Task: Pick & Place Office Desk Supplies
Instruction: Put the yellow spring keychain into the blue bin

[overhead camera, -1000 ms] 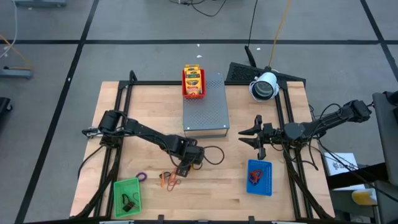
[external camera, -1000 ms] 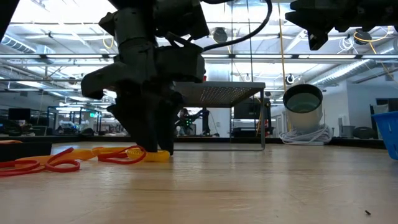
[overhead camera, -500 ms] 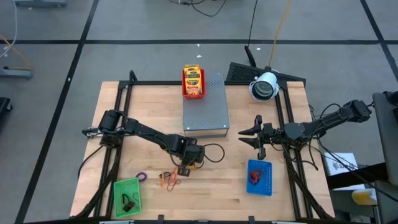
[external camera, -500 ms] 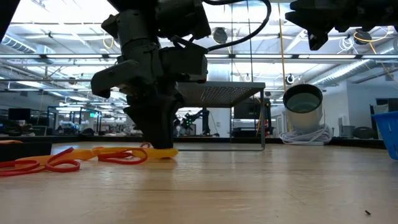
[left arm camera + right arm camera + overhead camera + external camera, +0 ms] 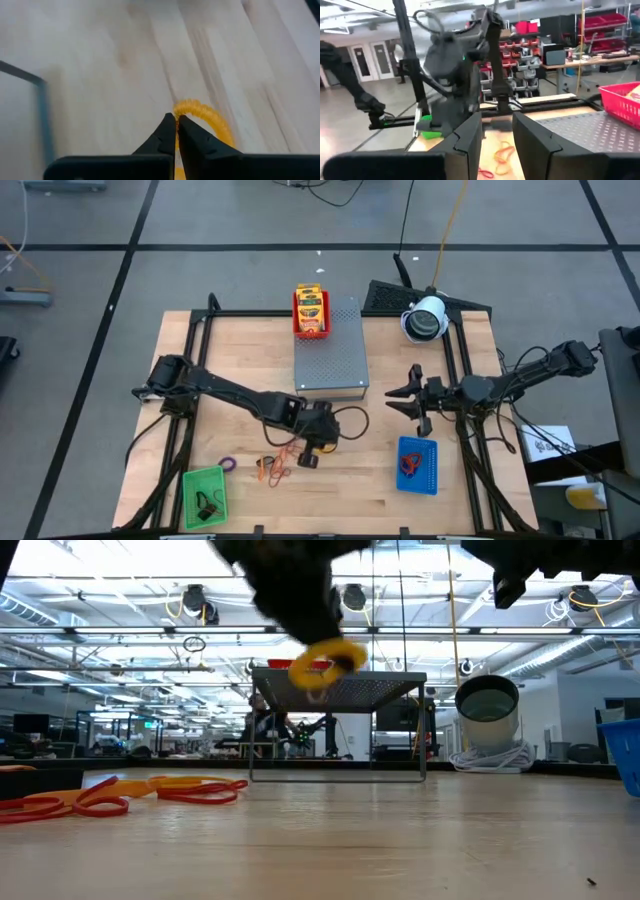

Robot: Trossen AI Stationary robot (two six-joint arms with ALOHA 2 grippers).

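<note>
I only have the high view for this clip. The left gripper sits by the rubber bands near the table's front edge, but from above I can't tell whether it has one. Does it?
Observer: Yes. The left wrist view shows the left gripper shut on a yellow rubber band, with the loop pinched at the fingertips.
Operator: Is the band off the wood or dragging?
Observer: Off it. In the low view it hangs well above the table.
Operator: Is there anything in the right gripper?
Observer: No. Its own wrist view shows the right gripper open, with nothing between the fingers.
</note>
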